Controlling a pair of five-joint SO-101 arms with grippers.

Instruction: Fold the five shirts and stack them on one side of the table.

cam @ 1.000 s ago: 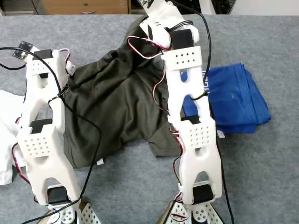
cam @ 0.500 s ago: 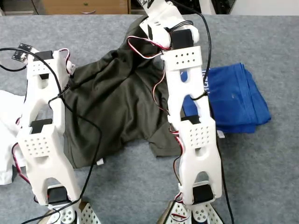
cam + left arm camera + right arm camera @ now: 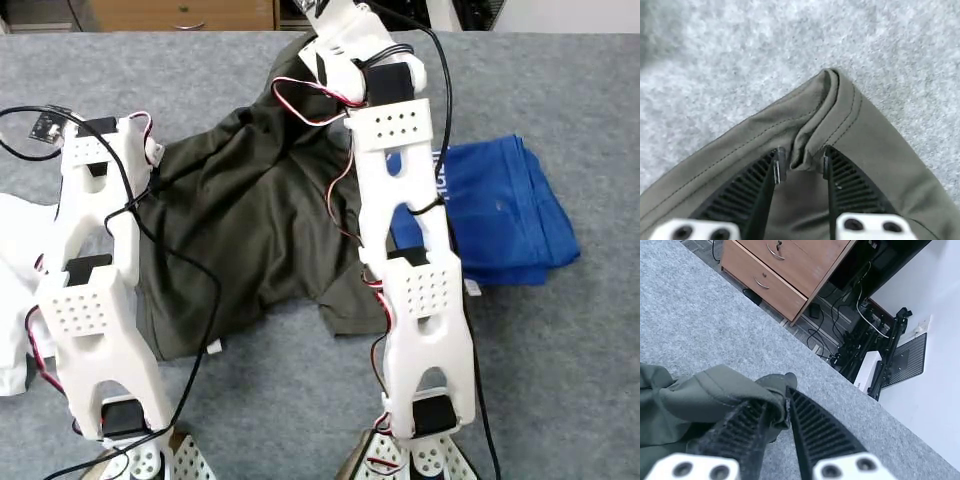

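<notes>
An olive-green shirt (image 3: 245,235) lies rumpled across the middle of the grey table (image 3: 560,380), partly under both white arms. My left gripper (image 3: 800,162) is part open around a folded hem corner of the olive shirt (image 3: 840,120), at the shirt's left side in the high view. My right gripper (image 3: 782,407) is shut on a bunched edge of the olive shirt (image 3: 705,395) near the table's far edge. A folded blue shirt (image 3: 510,210) rests at the right. A white shirt (image 3: 15,270) lies at the left edge.
Cables run along both arms (image 3: 190,270). A wooden drawer cabinet (image 3: 785,270) and floor cables stand beyond the far edge of the table. Bare grey table surface stretches in front and at the far right.
The left arm's wrist end has shifted slightly, toward the near side, with the shirt corner still between the part-open jaws. The right arm has not visibly moved.
</notes>
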